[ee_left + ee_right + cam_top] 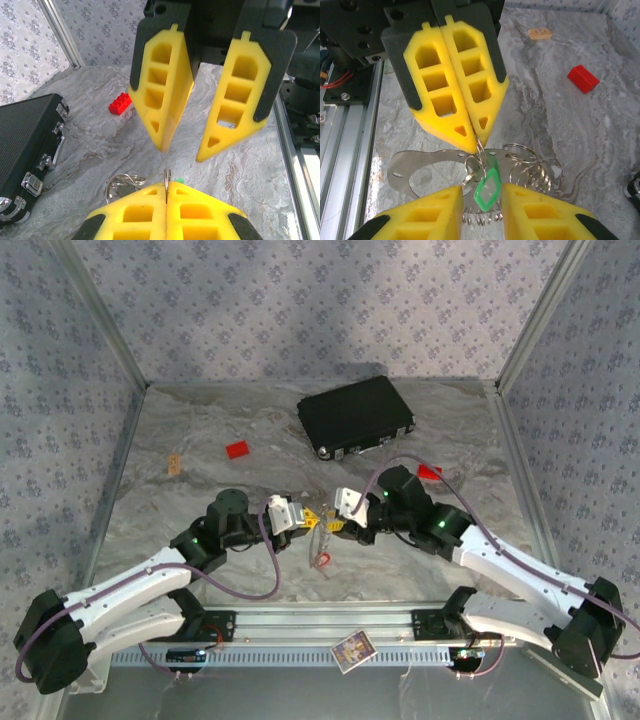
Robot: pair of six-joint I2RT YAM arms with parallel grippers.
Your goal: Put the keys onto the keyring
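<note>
While the left arm's yellow fingers (445,121) clench the pale shiny metal keyring (415,159) above the grey marbled bench (560,130) near its near edge, the right arm's released fingers (445,200) flanking the green-tagged key (483,182) should close squarely on its tag

- Grey marbled surface (470,440), evenly lit.
- Blue-grey floral patterned walls (300,310) on three sides.
- Metal corner posts (108,325); aluminium rail (320,618) along the near edge.
</note>
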